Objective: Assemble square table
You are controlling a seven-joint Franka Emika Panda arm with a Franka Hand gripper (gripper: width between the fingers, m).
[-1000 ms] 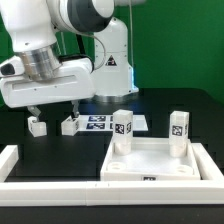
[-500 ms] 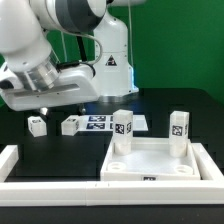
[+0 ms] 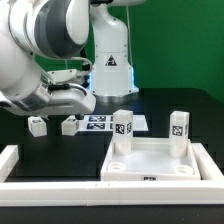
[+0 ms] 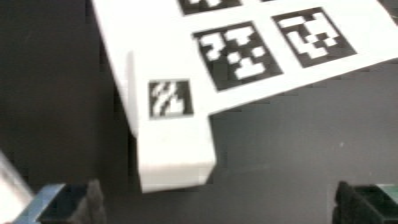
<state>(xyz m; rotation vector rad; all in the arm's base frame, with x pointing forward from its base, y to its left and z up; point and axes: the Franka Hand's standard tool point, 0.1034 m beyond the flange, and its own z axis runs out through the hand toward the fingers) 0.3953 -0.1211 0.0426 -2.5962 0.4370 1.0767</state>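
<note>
The exterior view sits low beyond the black tabletop's [image 3: 60, 150] near edge and faces across it toward the arm's base [image 3: 110, 70] and the green wall [image 3: 190, 40]. The wrist view looks steeply down, very close, on the marker board [image 4: 267, 45] and a block leg [image 4: 173, 135]. That patch, seemingly with the same leg, lies left of centre in the exterior view.

robot lab, green backdrop [image 3: 180, 40], blk table [image 3: 60, 150] w/ tagged marker board [image 3: 97, 121]

A large white plastic square panel [image 3: 160, 160] lies flat by the counter's front edge, toward the exterior view's right. One small white tagged block leg [image 3: 122, 126] and a second leg [image 3: 178, 127] stand upright in its far corner sockets. A third leg [image 3: 38, 126] and a fourth leg [image 3: 70, 125] lie loose mid-counter, toward that view's left edge.
</note>
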